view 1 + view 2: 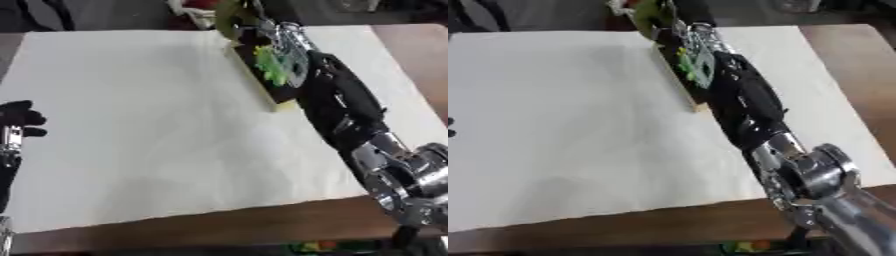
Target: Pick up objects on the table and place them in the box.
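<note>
Right arm reaches far across the table (131, 150), which carries a cream cloth, to the box (262, 82) at the far centre. The box is long, dark inside, with a yellowish rim, lying askew.

Right hand (284, 45) sits over the box's far end, blurred. A bright green, leafy or frilled object (271, 65) shows at the hand, over the box interior. Cannot tell whether the fingers are curled round it or apart, nor whether it rests in the box or hangs above.

Handling judgement: the green piece looks light and thin, probably soft plastic; likely to flex, so best taken at a thicker central part, not a frill edge.

Left hand (17, 117) idles at the left edge, fingers relaxed, holding nothing.
</note>
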You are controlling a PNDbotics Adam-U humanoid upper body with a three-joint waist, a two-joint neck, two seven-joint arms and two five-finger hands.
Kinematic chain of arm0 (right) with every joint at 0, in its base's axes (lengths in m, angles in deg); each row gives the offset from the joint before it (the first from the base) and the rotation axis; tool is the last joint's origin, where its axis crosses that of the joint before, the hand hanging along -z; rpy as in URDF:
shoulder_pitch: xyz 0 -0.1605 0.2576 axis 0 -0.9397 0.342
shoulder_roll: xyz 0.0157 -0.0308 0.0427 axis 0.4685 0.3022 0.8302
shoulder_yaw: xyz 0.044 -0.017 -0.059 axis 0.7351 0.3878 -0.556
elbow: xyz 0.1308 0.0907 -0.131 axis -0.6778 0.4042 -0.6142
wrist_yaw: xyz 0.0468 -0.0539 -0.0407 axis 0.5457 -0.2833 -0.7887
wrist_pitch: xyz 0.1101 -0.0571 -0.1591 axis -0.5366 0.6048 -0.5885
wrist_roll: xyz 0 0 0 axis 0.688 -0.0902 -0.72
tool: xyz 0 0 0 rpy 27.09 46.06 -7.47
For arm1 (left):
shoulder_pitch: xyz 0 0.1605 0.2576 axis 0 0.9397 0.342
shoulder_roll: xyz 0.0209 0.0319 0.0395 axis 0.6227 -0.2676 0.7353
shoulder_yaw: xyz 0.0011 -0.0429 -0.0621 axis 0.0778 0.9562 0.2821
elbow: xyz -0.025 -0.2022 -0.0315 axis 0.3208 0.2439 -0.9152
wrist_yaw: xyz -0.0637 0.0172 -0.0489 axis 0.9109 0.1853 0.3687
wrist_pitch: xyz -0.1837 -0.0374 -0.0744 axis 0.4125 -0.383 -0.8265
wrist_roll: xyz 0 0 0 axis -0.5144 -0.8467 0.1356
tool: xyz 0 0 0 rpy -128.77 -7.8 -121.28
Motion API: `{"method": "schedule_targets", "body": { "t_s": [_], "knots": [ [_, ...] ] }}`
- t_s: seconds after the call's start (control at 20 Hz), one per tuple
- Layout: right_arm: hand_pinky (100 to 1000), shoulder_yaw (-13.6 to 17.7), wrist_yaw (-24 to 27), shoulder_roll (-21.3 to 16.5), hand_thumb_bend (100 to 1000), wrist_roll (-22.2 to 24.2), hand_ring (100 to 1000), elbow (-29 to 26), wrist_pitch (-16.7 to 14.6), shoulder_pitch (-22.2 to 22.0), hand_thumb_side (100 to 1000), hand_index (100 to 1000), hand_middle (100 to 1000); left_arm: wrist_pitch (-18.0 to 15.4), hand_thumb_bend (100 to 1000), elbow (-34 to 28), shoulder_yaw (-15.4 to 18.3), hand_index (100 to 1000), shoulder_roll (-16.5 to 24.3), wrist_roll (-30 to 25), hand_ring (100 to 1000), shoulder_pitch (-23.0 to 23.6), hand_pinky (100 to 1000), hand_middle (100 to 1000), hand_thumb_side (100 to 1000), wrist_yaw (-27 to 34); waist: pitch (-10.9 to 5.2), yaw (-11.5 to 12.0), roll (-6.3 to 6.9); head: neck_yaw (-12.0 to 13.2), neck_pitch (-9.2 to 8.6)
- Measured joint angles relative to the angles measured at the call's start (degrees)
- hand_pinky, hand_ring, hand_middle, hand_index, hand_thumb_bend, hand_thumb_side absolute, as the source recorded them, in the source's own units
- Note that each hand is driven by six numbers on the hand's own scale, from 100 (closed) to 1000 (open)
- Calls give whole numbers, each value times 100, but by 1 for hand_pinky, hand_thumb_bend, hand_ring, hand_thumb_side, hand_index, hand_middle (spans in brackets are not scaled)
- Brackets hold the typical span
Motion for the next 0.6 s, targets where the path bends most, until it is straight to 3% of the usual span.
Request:
{"method": "schedule_targets", "body": {
  "t_s": [0.15, 0.2, 0.35, 0.6],
  "knots": [
    [685, 10, 35, -11, 100, -117, 674, 62, 75, 0, 100, 380, 435, 0, 100, 0, 0, 722, 0, 0, 634, 0, 601, 563, 679, 0, 0, 0, -1, -1, 0],
    [703, 11, 39, -11, 100, -134, 706, 68, 87, 0, 100, 576, 531, 0, 100, 0, 1, 722, 0, 1, 634, 0, 601, 562, 679, 0, 0, -4, -1, 0, 0],
    [711, 183, 105, -148, 100, -195, 720, 269, 205, -116, 100, 650, 572, 7, 100, 0, 6, 722, 1, 14, 633, 1, 601, 562, 679, -2, 2, -43, 1, -5, 0],
    [710, 409, 106, -331, 100, -522, 721, 880, 644, -154, 100, 665, 579, 7, 100, -1, 5, 722, 1, 15, 633, 1, 601, 562, 679, -2, 18, 6, 26, -54, 0]
  ]
}}
